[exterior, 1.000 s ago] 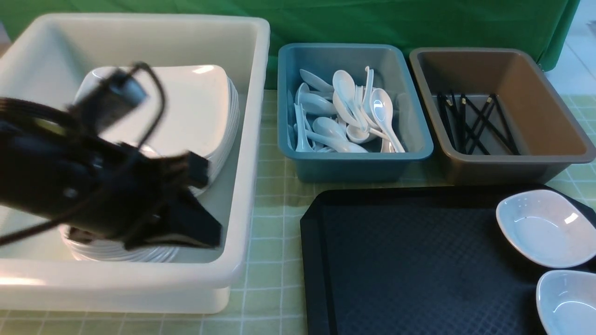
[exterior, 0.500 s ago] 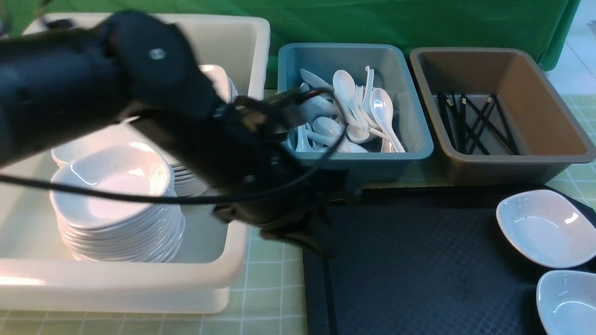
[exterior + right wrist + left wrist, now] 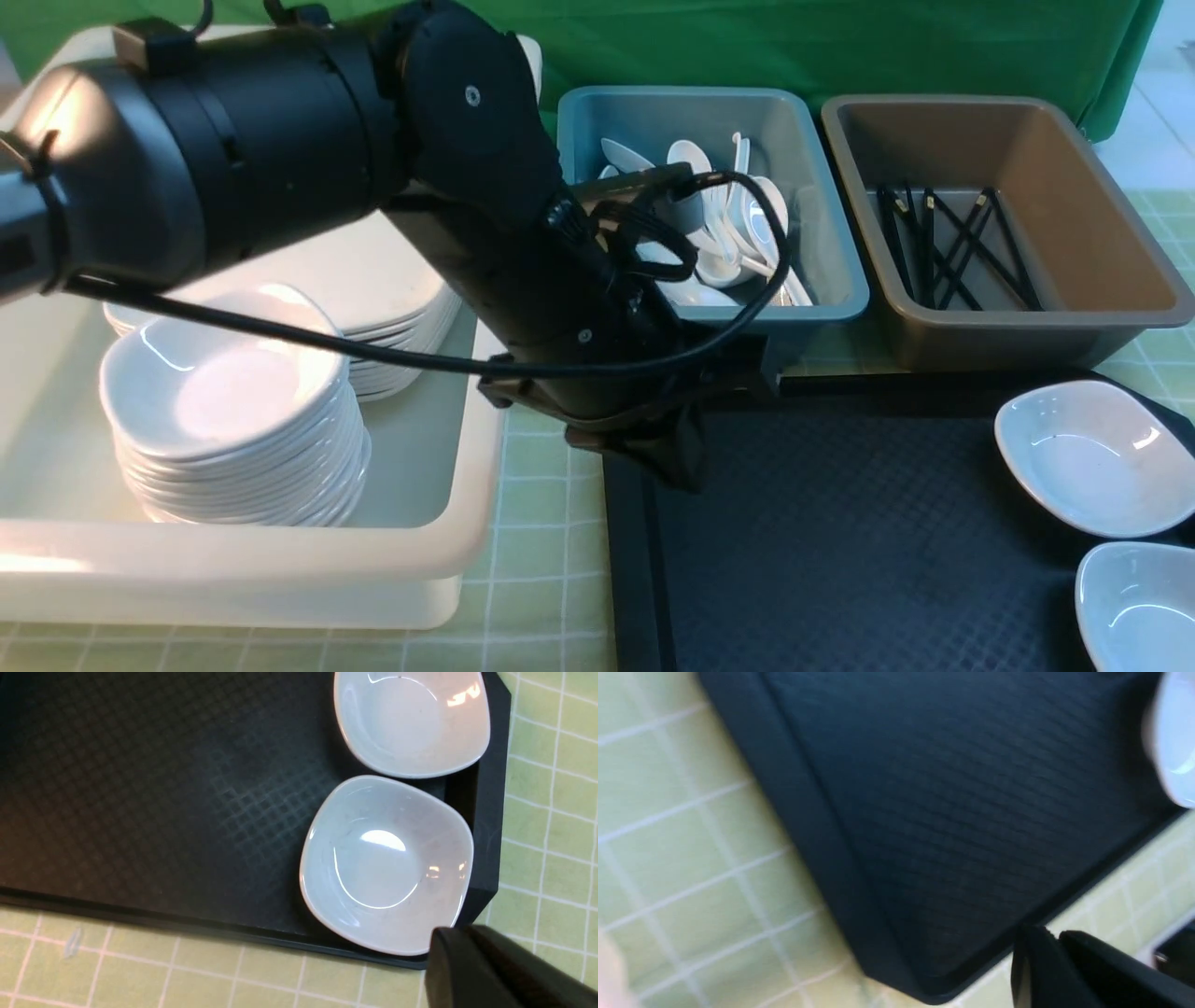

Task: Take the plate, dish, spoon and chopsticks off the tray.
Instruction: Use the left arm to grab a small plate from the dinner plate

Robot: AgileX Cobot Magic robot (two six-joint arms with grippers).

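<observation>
At centre frame, the left end effector [image 3: 684, 469], narrow and empty, should spread before crossing the tray [image 3: 840, 523] to the dish [image 3: 1092, 457].

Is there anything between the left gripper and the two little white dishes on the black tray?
No, nothing visible. The left gripper hangs over the tray's far left corner. Only bare tray floor lies between it and the far dish and near dish.

Behind, green cloth backdrop [image 3: 840, 47] — below, pale green checked tablecloth [image 3: 541, 560]; light floor [image 3: 1167, 93] far right.
</observation>
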